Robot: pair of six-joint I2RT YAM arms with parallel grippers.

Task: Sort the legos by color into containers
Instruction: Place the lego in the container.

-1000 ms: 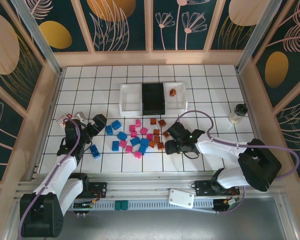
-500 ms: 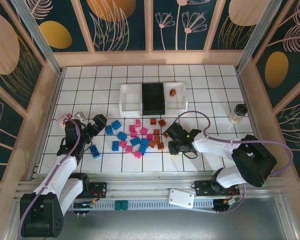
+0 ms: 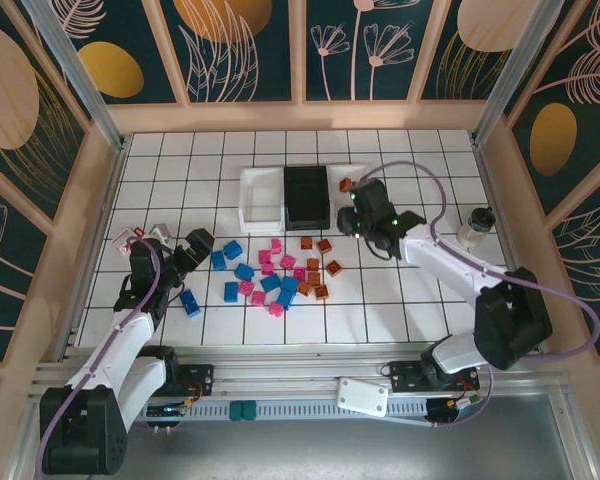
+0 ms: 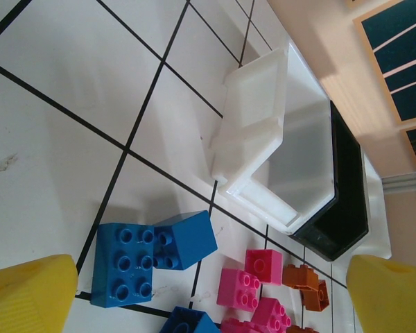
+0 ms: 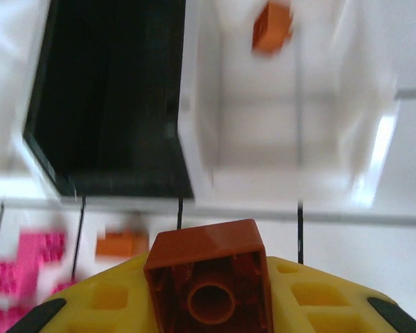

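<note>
Held brick: an orange-brown lego, its hollow underside facing the wrist camera, pinched between the yellow fingers of the right tool.
Right tool: closed down on the held brick, hanging at the near end of the right white tray, at about 2 o'clock from the pile.
Right white tray: one orange brick lies inside, towards its 12 o'clock end.
Black tray: set against the right white tray's 9 o'clock side.
Left white tray: against the black tray's 9 o'clock side.
Loose legos: blue, pink and orange-brown bricks scattered at 6 o'clock of the trays, the orange-brown ones mostly on the 3 o'clock side and the blue ones towards 9 o'clock.
Left tool: jaws spread wide with nothing between them, low at 9 o'clock of the pile. A blue brick lies just ahead of it, touching a tilted second one.
Worktop: white tiles with dark grid lines.
Card: white and red, at 9 o'clock of the left tool.
Bottle: small, at 3 o'clock of the right tool, well apart.
</note>
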